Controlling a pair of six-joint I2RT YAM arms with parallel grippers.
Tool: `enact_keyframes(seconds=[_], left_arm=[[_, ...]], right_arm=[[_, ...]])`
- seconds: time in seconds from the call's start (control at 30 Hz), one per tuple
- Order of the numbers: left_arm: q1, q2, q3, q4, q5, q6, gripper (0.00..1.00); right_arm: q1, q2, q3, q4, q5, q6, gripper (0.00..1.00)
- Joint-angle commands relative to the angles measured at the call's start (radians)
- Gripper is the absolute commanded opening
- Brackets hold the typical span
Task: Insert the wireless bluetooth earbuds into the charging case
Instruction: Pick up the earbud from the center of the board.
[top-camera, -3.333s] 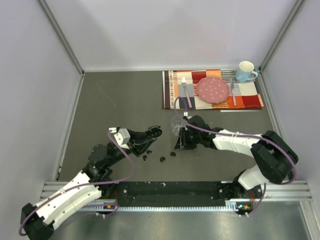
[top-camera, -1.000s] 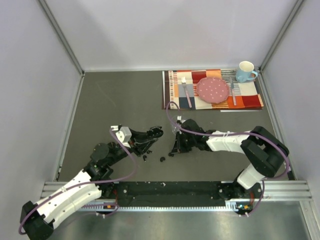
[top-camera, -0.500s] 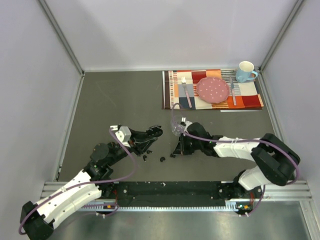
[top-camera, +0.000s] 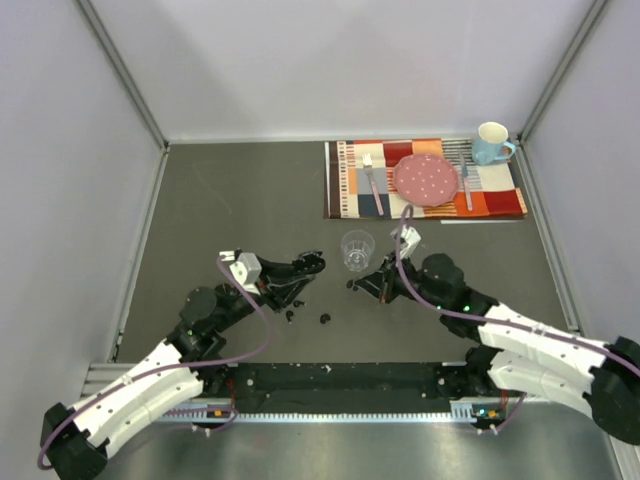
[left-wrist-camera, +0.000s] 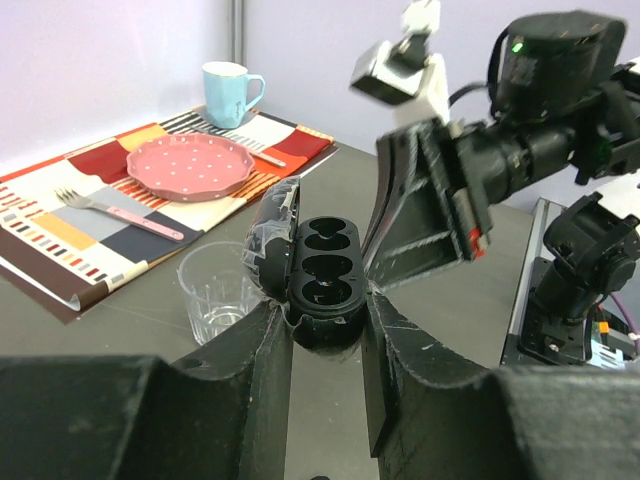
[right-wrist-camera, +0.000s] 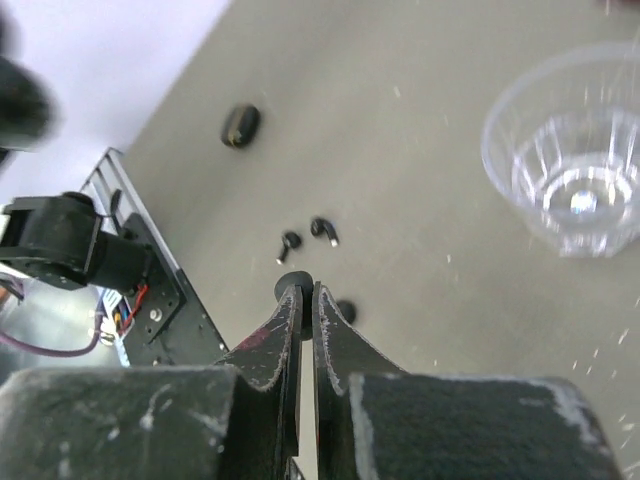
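One earbud (right-wrist-camera: 293, 281) sits at the very tips of the right tool (right-wrist-camera: 299, 296). Its fingers are almost together and seem to pinch it, above the worktop (right-wrist-camera: 420, 120). Under this tool two more earbuds (right-wrist-camera: 290, 242) lie close to each other on the worktop, towards its near edge. A fourth one (right-wrist-camera: 346, 311) shows partly behind a finger. A small black oval case (right-wrist-camera: 240, 125) lies further to the left.

The charging case (left-wrist-camera: 328, 262) is open, its lid (left-wrist-camera: 276, 232) is standing up and the pockets that show are empty. The left tool (left-wrist-camera: 327, 308) clamps it narrowly from both sides, near the middle of the worktop. The right tool hangs just beside the case, not touching it.

A clear cup (top-camera: 357, 250) stands upright between the two tools, a little towards the far edge. In the far right corner lies a striped placemat (top-camera: 500, 200) with a pink plate (top-camera: 426, 178), a fork, a knife (top-camera: 372, 178) and a blue mug (top-camera: 492, 142).
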Motion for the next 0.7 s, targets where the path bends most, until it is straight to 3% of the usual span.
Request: enact_keyframes(seconds=[0.0,0.13,0.3,0.5,0.67], left_arm=[[-0.003,0.008,0.009,0.063,0.034,-0.011,0.0],[-0.001,0.028,0.016,0.066,0.063,-0.012,0.0],[-0.003,0.041,0.02,0.086,0.08,-0.02,0.0],[-0.003,0.069,0.032,0.101,0.135,-0.011,0.0],[-0.001,0.103,0.03,0.162,0.201,-0.024,0.0]], right_arm=[[0.009,-0.135,0.026,0.05,-0.024,-0.166,0.0],[0.009,-0.213,0.043,0.05,-0.143,-0.266,0.0],[0.01,-0.294,0.075,-0.039,-0.209,-0.424,0.0],[0.009,-0.405,0.076,-0.027,-0.272,-0.571,0.0],[0.009,-0.384,0.145,-0.046,-0.373,-0.636,0.0]])
